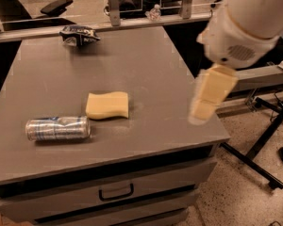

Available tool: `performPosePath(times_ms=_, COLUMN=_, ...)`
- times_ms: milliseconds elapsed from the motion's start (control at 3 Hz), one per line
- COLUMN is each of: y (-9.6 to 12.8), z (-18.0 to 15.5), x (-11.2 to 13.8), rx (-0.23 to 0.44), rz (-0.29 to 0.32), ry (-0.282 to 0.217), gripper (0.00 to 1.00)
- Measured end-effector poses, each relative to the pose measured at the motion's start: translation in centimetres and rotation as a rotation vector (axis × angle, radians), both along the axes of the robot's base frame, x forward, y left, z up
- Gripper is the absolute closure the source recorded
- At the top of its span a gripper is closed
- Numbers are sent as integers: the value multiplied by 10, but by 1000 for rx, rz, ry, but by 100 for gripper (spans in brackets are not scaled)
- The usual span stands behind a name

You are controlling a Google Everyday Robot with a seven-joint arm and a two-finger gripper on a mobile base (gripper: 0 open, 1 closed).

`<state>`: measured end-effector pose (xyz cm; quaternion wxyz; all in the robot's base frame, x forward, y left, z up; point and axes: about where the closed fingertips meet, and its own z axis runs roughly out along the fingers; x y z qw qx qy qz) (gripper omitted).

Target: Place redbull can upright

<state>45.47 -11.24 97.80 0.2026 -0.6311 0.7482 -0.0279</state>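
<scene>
The redbull can, slim and silver with blue markings, lies on its side near the front left of the grey table. Its long axis runs left to right. My gripper is a cream-coloured part hanging from the white arm above the table's right front edge. It is well to the right of the can, holds nothing that I can see, and is apart from everything on the table.
A yellow sponge lies just right of and behind the can. A dark foil snack bag sits at the back left. Drawers are below the tabletop. Black stand legs cross the floor at right.
</scene>
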Motion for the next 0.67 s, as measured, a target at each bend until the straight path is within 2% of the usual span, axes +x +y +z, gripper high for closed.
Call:
performPosePath(times_ms=333, y=46, z=-13, x=6, rx=22, rz=44, ry=6, gripper=0)
performPosePath(times_ms=667, y=52, z=-13, x=6, rx=25, rz=49, ry=5, gripper=0)
